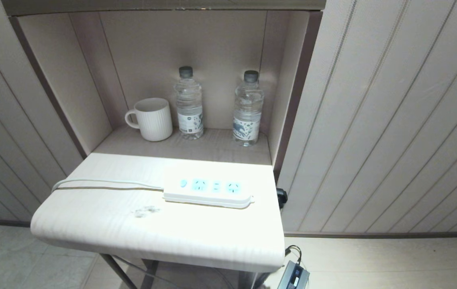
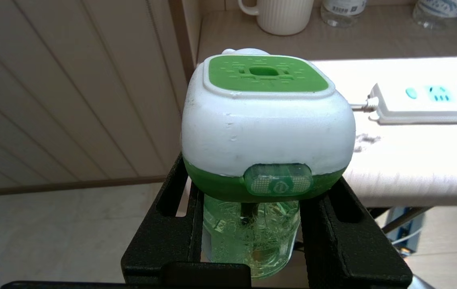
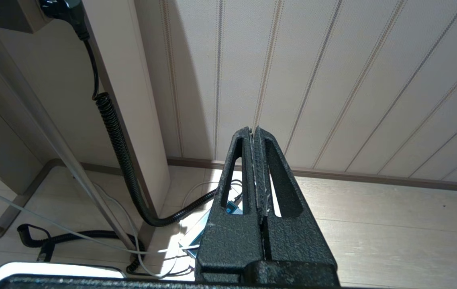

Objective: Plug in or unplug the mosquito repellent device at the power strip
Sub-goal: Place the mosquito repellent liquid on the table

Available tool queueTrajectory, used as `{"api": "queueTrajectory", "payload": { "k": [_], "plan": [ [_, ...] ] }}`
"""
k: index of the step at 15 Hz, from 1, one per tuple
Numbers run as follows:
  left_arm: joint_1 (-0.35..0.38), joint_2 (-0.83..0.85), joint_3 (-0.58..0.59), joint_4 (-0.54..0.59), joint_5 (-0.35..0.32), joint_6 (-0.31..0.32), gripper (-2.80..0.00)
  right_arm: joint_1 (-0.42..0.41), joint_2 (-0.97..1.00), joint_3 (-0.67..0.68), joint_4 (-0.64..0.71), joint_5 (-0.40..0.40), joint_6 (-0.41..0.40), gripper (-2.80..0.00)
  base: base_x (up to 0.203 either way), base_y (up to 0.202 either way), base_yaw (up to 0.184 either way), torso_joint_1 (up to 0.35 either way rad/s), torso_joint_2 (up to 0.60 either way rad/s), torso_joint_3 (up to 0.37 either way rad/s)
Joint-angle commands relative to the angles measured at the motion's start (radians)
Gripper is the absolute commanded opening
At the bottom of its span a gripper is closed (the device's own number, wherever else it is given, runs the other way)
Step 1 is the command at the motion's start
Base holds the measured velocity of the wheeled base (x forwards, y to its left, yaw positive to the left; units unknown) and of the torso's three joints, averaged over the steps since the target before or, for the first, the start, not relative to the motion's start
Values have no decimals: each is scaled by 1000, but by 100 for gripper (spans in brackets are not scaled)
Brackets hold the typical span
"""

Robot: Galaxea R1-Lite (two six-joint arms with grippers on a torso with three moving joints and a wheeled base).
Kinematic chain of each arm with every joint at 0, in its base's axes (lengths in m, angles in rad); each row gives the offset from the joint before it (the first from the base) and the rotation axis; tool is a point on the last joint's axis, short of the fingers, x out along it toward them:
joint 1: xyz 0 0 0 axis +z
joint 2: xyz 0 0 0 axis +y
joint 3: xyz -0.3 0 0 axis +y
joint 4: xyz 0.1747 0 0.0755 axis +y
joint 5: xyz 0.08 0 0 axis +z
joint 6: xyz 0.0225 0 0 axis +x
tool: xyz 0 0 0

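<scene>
The mosquito repellent device has a white body, green vented top and clear green bottle. It stands upright, bottle downward, clamped in the left gripper, beside the bench edge. The right gripper is closed and empty.

Each end effector has matte black, textured fingers with slotted cut-outs.

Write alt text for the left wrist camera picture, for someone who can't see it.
The left gripper holds the mosquito repellent device upright, its black fingers clamping the clear green bottle. Beyond it on the white table lies the power strip, nothing plugged into the sockets that show; a ribbed mug stands further back.
</scene>
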Motion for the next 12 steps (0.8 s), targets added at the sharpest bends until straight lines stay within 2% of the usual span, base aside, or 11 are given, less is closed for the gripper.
{"api": "queueTrajectory", "payload": {
  "k": [1, 4, 7, 10, 11, 12],
  "plan": [
    [-2, 166, -44, -18, -9, -26, -280, 0, 0, 0, 0, 0, -1, -280, 0, 0, 0, 0, 0, 0],
    [-33, 253, -96, -128, -21, -68, -280, 0, 0, 0, 2, 0, -1, -280, 0, 0, 0, 0, 0, 0],
    [-110, 328, -120, -209, -13, -68, -280, 0, 0, 0, 0, 0, -1, -280, 0, 0, 0, 0, 0, 0],
    [-207, 387, -2, -434, -5, -67, -280, 0, 0, 0, 0, 0, -1, -280, 0, 0, 0, 0, 0, 0],
    [-211, 406, 24, -485, 1, -65, -280, 0, 0, 0, 0, 1, -1, -280, 0, 0, 0, 0, 0, 0],
    [-212, 450, 74, -607, 7, -64, -280, 0, 0, 0, 1, 1, -1, -280, 0, 0, 0, 0, 0, 0]
  ]
}}
